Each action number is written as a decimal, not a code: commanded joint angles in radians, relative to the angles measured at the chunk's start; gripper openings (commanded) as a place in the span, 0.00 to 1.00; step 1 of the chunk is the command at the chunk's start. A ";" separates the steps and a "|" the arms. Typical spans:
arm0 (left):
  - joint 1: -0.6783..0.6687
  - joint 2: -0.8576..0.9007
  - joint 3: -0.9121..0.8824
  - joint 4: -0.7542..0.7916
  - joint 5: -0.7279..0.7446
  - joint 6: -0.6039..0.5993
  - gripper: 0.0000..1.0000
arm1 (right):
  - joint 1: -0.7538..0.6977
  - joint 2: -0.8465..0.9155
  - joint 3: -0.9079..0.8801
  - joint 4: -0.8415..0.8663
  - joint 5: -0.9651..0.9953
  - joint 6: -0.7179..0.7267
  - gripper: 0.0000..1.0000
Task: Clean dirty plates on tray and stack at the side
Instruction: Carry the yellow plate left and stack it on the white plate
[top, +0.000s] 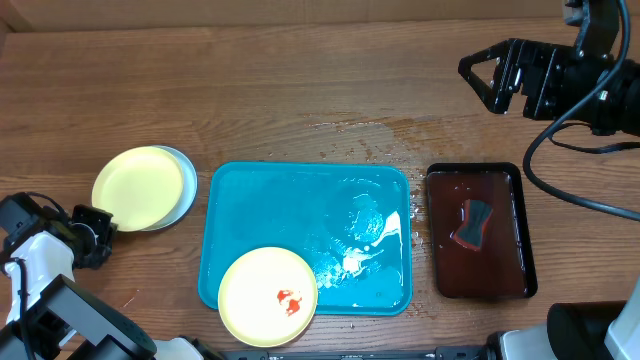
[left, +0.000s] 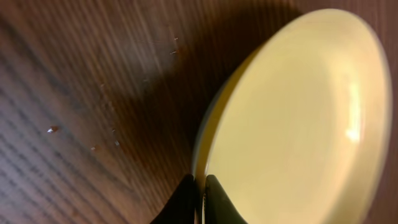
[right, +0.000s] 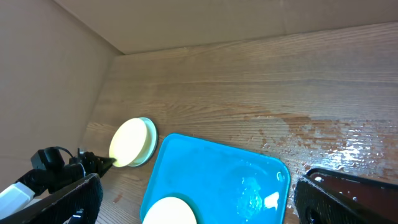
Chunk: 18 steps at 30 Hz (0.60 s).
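A clean pale yellow plate (top: 138, 186) (left: 298, 124) is held tilted above a pale blue-white plate (top: 187, 186) on the wood left of the turquoise tray (top: 260, 205). My left gripper (top: 98, 226) (left: 202, 190) is shut on the yellow plate's near rim, which runs between the two black fingers. Another yellow plate (top: 266, 296) with a red sauce smear (top: 288, 300) sits on the tray's front left corner, overhanging the rim. High at the back right, my right gripper (top: 482, 76) hangs open and holds nothing; its wrist view looks down on the tray (right: 205, 168) and the plates (right: 132, 142).
A dark brown-red tray (top: 445, 250) to the right of the turquoise one holds a sponge (top: 474, 222) and liquid. White foam and water (top: 384, 232) lie on the turquoise tray's right half. Wet patches (top: 365, 130) mark the wood behind it. Cables trail from the right arm.
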 joint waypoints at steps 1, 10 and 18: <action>-0.036 0.003 -0.006 0.042 0.090 0.046 0.24 | 0.004 0.000 -0.001 0.002 -0.008 -0.004 1.00; -0.217 0.003 0.001 0.092 0.163 0.130 0.36 | 0.004 0.000 -0.001 0.002 -0.008 -0.004 1.00; -0.380 -0.075 0.079 -0.048 0.190 0.242 0.42 | 0.004 0.000 -0.001 0.002 -0.008 -0.004 1.00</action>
